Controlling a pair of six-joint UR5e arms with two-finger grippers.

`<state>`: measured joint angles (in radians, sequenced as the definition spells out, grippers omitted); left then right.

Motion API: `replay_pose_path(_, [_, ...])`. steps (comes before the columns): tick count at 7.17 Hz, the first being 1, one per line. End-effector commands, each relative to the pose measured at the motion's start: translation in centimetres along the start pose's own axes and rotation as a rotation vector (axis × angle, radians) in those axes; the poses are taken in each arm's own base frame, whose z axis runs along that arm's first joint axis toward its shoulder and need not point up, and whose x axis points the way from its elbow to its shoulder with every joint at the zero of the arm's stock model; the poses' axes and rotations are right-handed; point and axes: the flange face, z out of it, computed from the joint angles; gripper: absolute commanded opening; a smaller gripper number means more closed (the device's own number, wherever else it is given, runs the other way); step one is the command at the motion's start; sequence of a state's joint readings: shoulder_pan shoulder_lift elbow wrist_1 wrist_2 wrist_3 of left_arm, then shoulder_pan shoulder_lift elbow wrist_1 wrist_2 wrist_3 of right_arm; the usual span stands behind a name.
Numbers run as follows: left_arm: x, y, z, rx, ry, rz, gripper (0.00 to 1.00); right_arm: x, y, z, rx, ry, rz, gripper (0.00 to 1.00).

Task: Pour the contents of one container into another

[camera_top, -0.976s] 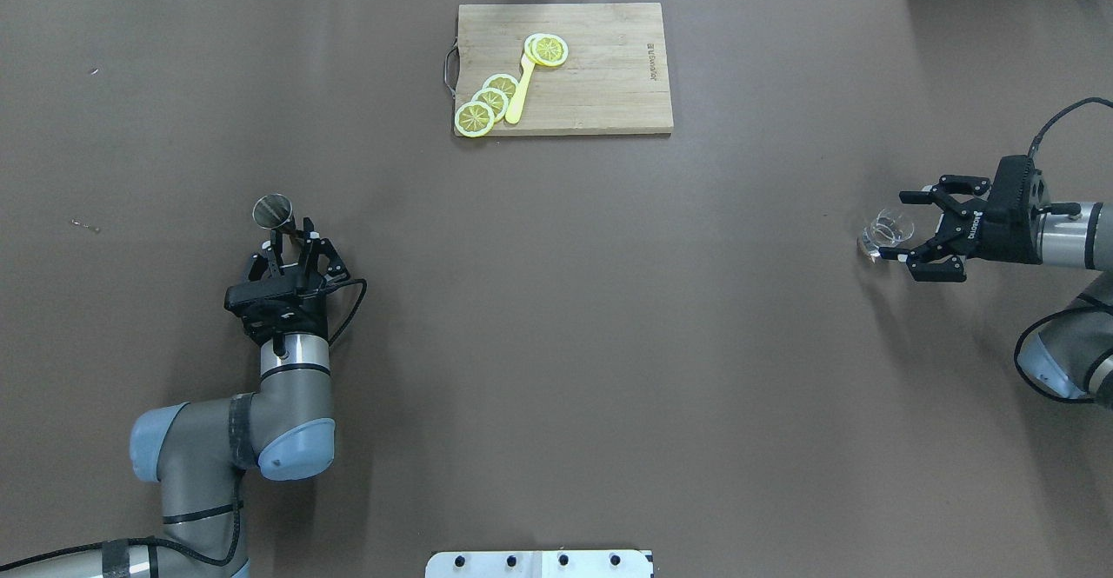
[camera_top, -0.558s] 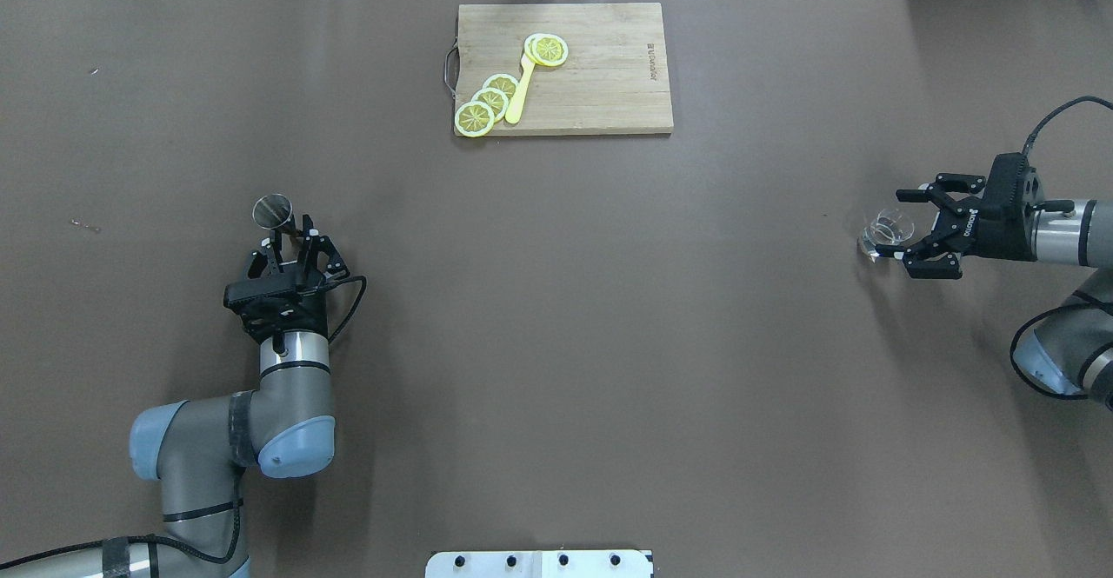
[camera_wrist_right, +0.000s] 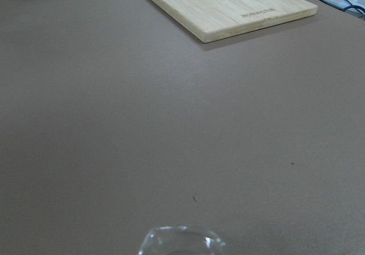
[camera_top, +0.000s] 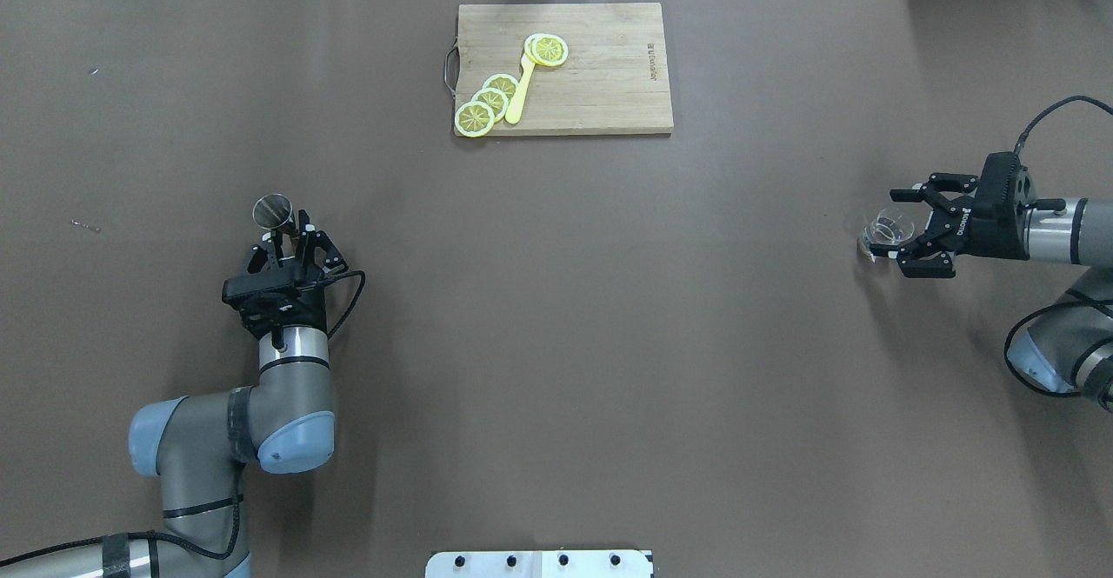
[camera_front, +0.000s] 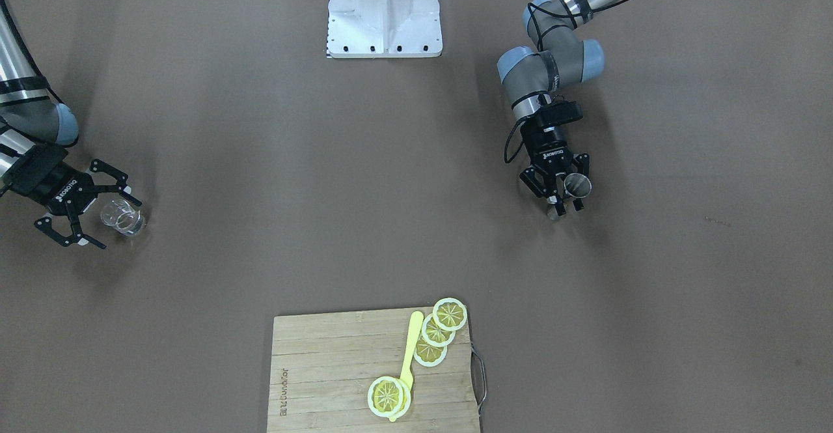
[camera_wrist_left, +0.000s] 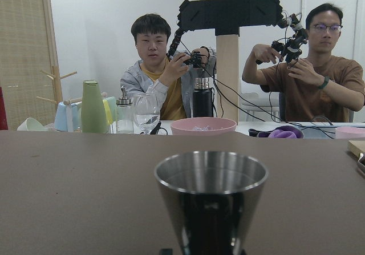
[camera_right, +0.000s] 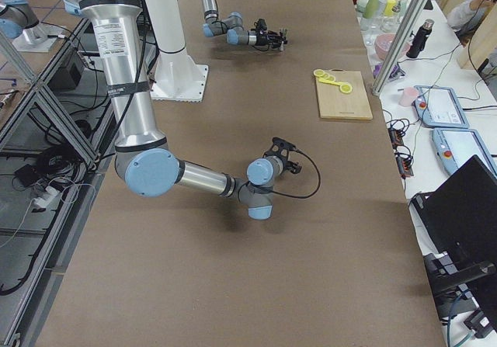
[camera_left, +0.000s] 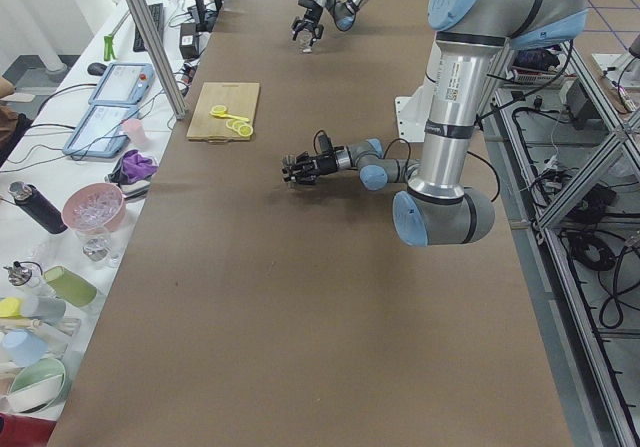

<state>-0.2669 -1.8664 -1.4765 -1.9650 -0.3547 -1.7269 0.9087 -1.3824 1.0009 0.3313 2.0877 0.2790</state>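
Note:
A steel conical cup (camera_top: 272,210) stands at the left of the brown table, and it fills the middle of the left wrist view (camera_wrist_left: 211,198). My left gripper (camera_top: 291,235) sits just behind it, jaws narrowed on either side of the cup's lower part (camera_front: 576,185) but apparently not clamped. At the right, a small clear glass (camera_top: 887,230) stands between the wide-open fingers of my right gripper (camera_top: 897,223). From the front, that glass (camera_front: 121,217) shows inside the spread fingers of the right gripper (camera_front: 112,221). Only its rim (camera_wrist_right: 182,242) shows in the right wrist view.
A wooden cutting board (camera_top: 600,83) lies at the far middle, holding lemon slices (camera_top: 487,100) and a yellow utensil (camera_top: 520,91). The white robot base (camera_top: 539,563) is at the near edge. Bottles, bowls and two operators (camera_wrist_left: 296,67) are beyond the far edge.
My left gripper has edged forward around the steel cup, which stayed put. My right gripper has slid left, so the glass sits deeper between its fingers.

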Motion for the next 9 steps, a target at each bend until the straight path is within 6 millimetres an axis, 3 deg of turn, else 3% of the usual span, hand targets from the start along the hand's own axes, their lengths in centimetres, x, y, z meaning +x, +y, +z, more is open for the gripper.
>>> replay_pose_path(1, [0.7,-1.3,-0.4,-0.002,0.009,-0.017,0.00,-0.1,0.1,0.1,-0.001,-0.002,0.002,0.98])
replay_pose_path(3, [1.4,-4.6,-0.5,0.011,0.018,0.023,0.00,-0.3,0.3,0.2,-0.005,-0.006,0.008,0.95])
replay_pose_path(6, [1.2,-7.7,-0.3,0.018,0.062,0.135,0.00,-0.5,0.5,0.4,-0.011,-0.010,0.013,0.95])
replay_pose_path(8, [2.4,-10.1,-1.4,-0.117,0.300,0.206,0.00,-0.6,0.9,0.4,-0.017,-0.012,0.014,0.93])
replay_pose_path(9, [2.8,-11.7,-0.7,-0.116,0.366,0.233,0.00,-0.6,1.0,0.5,-0.019,-0.013,0.015,0.86])
